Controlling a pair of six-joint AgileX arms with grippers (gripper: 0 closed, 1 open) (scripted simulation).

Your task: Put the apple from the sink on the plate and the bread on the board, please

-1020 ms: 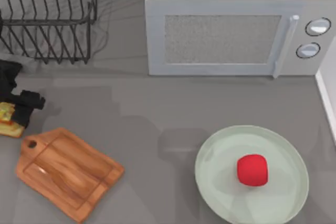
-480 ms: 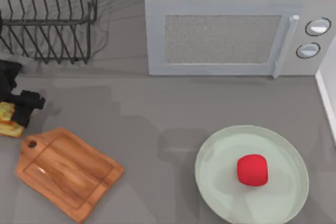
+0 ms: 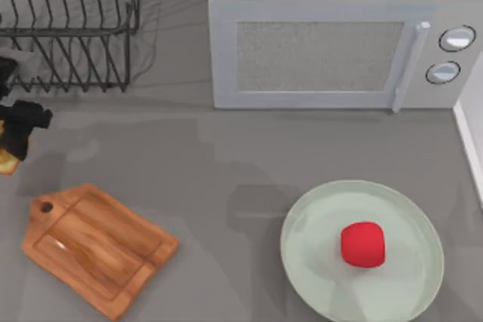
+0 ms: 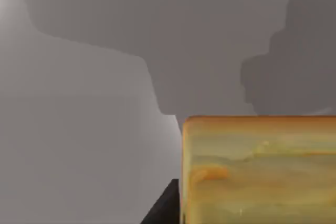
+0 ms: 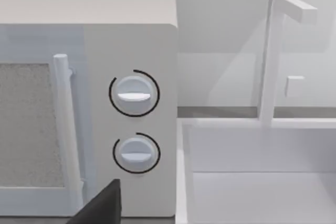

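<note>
Bread (image 3: 7,157) at far left table edge, clamped in left end effector (image 3: 16,130), fingers closed on it, held clear of the board (image 3: 96,249) which lies nearer the front. Wire rack (image 3: 72,24) just behind the end effector, microwave (image 3: 332,43) at back centre-right. Apple (image 3: 363,244) red, rounded, resting on pale green plate (image 3: 309,224) at front right. Left wrist view: bread (image 4: 260,169) close up, golden-orange streaked face over grey table (image 4: 79,129). Right end effector: state can't tell.
</note>
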